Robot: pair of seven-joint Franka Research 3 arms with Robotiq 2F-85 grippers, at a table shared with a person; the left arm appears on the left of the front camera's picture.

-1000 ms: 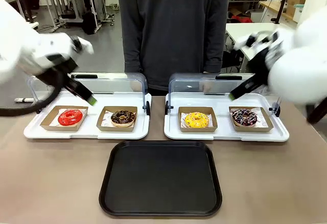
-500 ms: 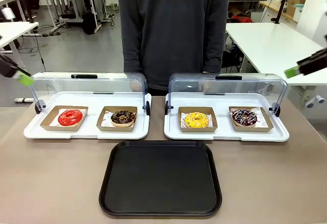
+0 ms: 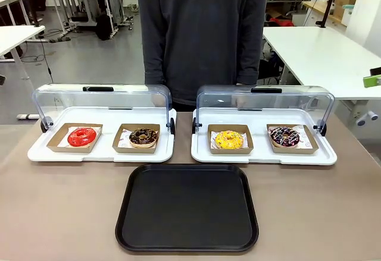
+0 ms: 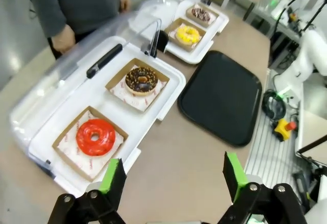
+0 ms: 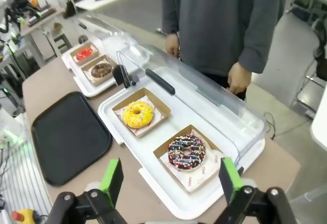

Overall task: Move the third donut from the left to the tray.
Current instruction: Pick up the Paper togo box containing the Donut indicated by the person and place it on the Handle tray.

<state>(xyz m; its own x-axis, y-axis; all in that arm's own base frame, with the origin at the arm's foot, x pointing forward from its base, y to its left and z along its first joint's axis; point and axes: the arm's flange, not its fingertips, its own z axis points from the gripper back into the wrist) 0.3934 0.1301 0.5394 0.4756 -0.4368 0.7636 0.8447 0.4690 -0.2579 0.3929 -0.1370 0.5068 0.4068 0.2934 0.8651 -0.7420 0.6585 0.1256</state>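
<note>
Yellow donut (image 3: 228,138) sits in its cardboard holder (image 3: 230,150) on the right-hand white tray (image 3: 262,157), just behind the black tray (image 3: 187,207). Left end effector (image 4: 172,175) and right end effector (image 5: 170,177) are spread wide, holding nothing, well clear. Recommended: the right arm pinches the holder's wall, sparing the glaze.

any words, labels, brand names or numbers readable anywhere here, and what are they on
No text here can be read.
White paper liner under the sprinkled chocolate-glazed donut: faint reddish marks, too blurred to read.
Flat black square tray: no print visible.
Shallow brown cardboard holder of the yellow-glazed ring donut: no print visible.
</note>
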